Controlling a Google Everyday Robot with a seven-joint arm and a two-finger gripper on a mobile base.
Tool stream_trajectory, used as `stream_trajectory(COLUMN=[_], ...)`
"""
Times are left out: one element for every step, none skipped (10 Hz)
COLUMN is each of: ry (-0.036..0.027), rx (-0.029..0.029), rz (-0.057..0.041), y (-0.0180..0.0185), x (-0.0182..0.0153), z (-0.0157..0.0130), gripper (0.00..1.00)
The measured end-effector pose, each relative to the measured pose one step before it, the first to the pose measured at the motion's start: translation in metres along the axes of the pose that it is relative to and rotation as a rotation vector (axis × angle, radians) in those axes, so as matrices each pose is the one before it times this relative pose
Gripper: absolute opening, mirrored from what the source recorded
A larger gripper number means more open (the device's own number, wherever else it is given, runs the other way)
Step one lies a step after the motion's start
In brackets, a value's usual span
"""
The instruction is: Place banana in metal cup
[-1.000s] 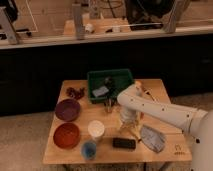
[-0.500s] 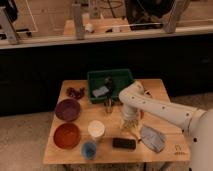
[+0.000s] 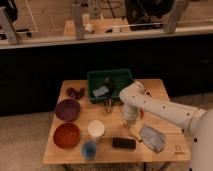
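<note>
The banana [image 3: 133, 132] lies on the wooden table [image 3: 165, 90], right of centre, as a pale yellow shape just under my gripper. My gripper [image 3: 129, 120] points down over the banana's upper end; the white arm [image 3: 160, 107] reaches in from the lower right. A small metal cup [image 3: 108, 105] stands just in front of the green bin, to the left of and behind my gripper. I cannot tell whether the gripper touches the banana.
A green bin [image 3: 111, 77] with items in it stands at the back. A purple bowl [image 3: 67, 109] and orange bowl [image 3: 66, 135] sit on the left. A white cup [image 3: 96, 129], blue cup [image 3: 89, 148], black block [image 3: 124, 143] and grey bag [image 3: 152, 137] are along the front.
The arm has shifted slightly; the gripper stays low over the banana. The banana and cup have not visibly moved.
</note>
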Motion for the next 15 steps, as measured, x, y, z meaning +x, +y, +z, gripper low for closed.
stream_trajectory(ry=[-0.00417, -0.00323, -0.00364, -0.00166, 0.00255, 0.00898, 0.01156, 0.01615, 0.025, 0.0238, 0.01906, 0.0254, 0.00878, 0.00269, 0.00069], rx=[-0.00161, 0.00405, 0.00434, 0.01012, 0.02954, 0.05191, 0.05246, 0.06283, 0.07969, 0.07275, 0.05348, 0.06861, 0.02848, 0.00492, 0.00045], rz=[0.00012, -0.00423, -0.00033, 0.01142, 0.02166, 0.01891, 0.01576, 0.01355, 0.01149, 0.00884, 0.00391, 0.00444, 0.0034, -0.00259, -0.003], y=[0.00053, -0.00182, -0.00066, 0.00024, 0.00148, 0.00261, 0.00173, -0.00008, -0.00266, -0.00488, -0.00613, -0.00801, -0.00274, -0.0022, -0.00175], x=[-0.00113, -0.00174, -0.00457, -0.0014, -0.0004, -0.00052, -0.00031, 0.0, 0.00051, 0.0007, 0.00098, 0.00005, -0.00142, 0.00105, 0.00138], z=[0.00015, -0.00038, 0.00012, -0.00326, -0.00847, -0.01456, -0.01679, -0.02296, -0.03107, -0.02596, -0.01721, -0.02204, -0.0104, -0.00104, 0.00077], gripper=[0.0, 0.0, 0.0, 0.0, 0.0, 0.0, 0.0, 0.0, 0.0, 0.0, 0.0, 0.0, 0.0, 0.0, 0.0])
